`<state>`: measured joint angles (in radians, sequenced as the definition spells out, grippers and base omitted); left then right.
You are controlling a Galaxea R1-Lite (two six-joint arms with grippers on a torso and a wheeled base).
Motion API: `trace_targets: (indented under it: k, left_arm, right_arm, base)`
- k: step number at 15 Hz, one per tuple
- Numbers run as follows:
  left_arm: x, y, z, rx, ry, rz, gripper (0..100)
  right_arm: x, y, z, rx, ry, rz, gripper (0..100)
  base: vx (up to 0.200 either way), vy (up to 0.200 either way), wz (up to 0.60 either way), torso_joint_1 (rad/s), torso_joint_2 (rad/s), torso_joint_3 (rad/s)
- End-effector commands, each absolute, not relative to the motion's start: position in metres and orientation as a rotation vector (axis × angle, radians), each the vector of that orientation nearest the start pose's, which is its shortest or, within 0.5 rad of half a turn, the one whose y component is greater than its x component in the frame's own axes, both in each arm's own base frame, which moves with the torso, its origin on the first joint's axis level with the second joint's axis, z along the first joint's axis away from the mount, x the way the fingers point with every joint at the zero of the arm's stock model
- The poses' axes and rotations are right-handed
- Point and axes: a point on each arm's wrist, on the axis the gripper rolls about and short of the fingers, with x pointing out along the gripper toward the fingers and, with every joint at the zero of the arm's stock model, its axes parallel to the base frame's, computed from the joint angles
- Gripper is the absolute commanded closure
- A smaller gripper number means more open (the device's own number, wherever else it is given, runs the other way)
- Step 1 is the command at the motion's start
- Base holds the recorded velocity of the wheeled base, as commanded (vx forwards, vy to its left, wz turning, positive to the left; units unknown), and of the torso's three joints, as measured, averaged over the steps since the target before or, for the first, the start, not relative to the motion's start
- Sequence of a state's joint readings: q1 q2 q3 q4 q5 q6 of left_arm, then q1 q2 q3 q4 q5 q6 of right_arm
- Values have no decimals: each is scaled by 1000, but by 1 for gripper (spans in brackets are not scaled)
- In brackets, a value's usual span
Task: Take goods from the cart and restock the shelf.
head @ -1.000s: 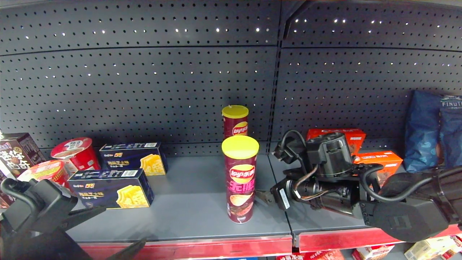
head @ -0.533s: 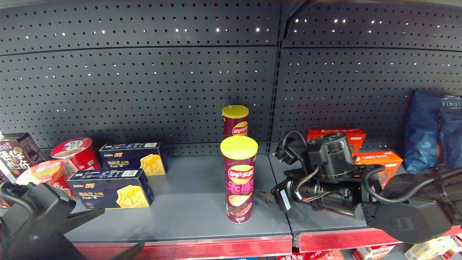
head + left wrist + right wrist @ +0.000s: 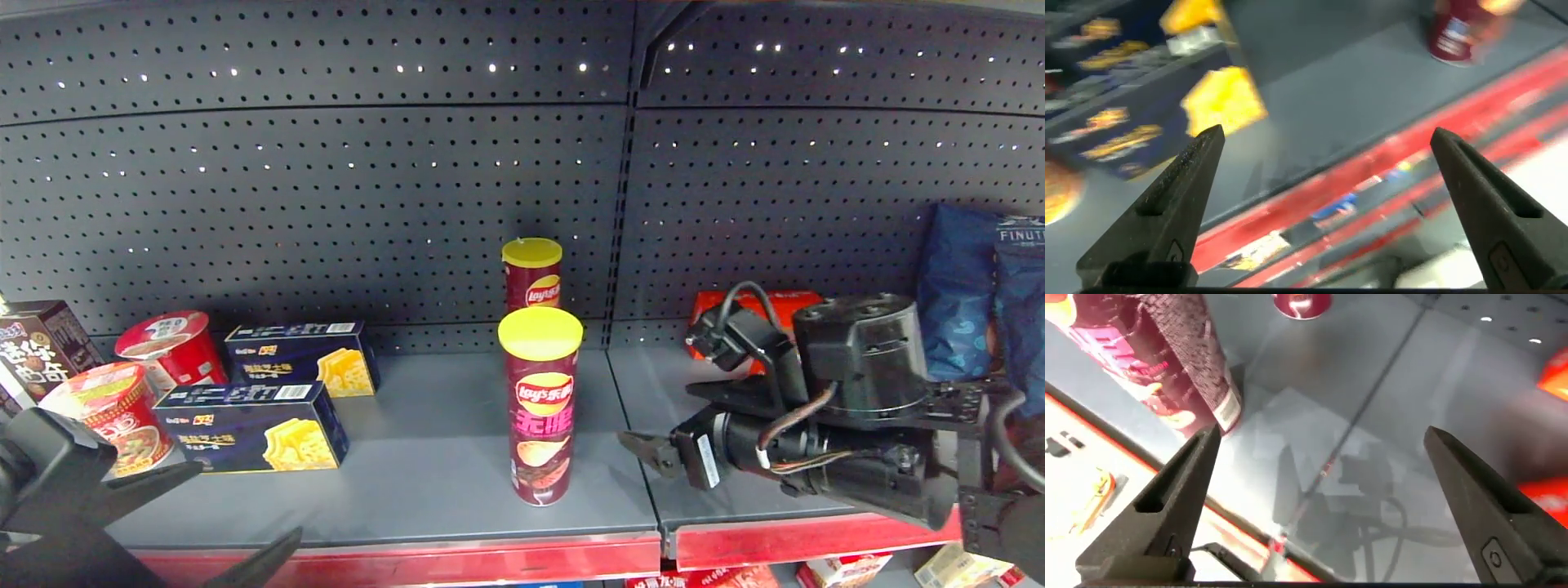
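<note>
Grippers first: the right gripper (image 3: 1321,431) has its two dark, tapered fingers spread wide with nothing between them, low over the shelf (image 3: 424,465), just right of the front chip can (image 3: 540,412) and clear of it. The left gripper (image 3: 1327,131) is likewise splayed and empty, low at the left in front of the red strip (image 3: 490,559) along the shelf's lip; its wrist view is smeared, so the goods there read only as colour patches. The right arm's bulk hides most of an orange box (image 3: 709,309) behind it. Blue bags (image 3: 955,286) run off the right edge, and a brown carton (image 3: 37,347) is cut by the left edge. The front chip can stands upright near the shelf's front edge, mid-shelf: a tall, glossy maroon cylinder with a flat yellow plastic lid and pink and yellow print. The rear chip can (image 3: 531,273) stands straight behind it, against the pegboard (image 3: 326,204), same livery, its lower half hidden by the front one. The shelf deck is smooth matt grey metal with a seam just right of the cans; the pegboard is dark perforated sheet. To the left lie two dark blue boxes (image 3: 253,425), flat cardboard, one behind the other, then two red cup noodles (image 3: 171,347) with foil tops.
</note>
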<state>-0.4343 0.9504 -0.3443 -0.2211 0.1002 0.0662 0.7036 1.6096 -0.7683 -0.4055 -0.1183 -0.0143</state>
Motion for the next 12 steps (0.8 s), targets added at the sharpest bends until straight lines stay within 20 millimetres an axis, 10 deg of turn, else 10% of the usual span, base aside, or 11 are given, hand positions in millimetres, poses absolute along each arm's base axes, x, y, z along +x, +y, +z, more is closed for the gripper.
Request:
trace_targets:
  k: [1,5,12]
  left_arm:
    - [94,-41,173,159,326,-332,0]
    - [98,-37,175,147,327,-285,0]
    - [106,-39,169,156,379,-275,0]
  right_arm:
    - [180,142,204,-140,300,555,0]
    - [117,56,194,-102,257,330,0]
    - [70,22,175,-132,261,40,0]
  base:
    - [0,0,0,0,0,0]
    - [0,0,0,0,0,0]
    - [0,0,0,0,0,0]
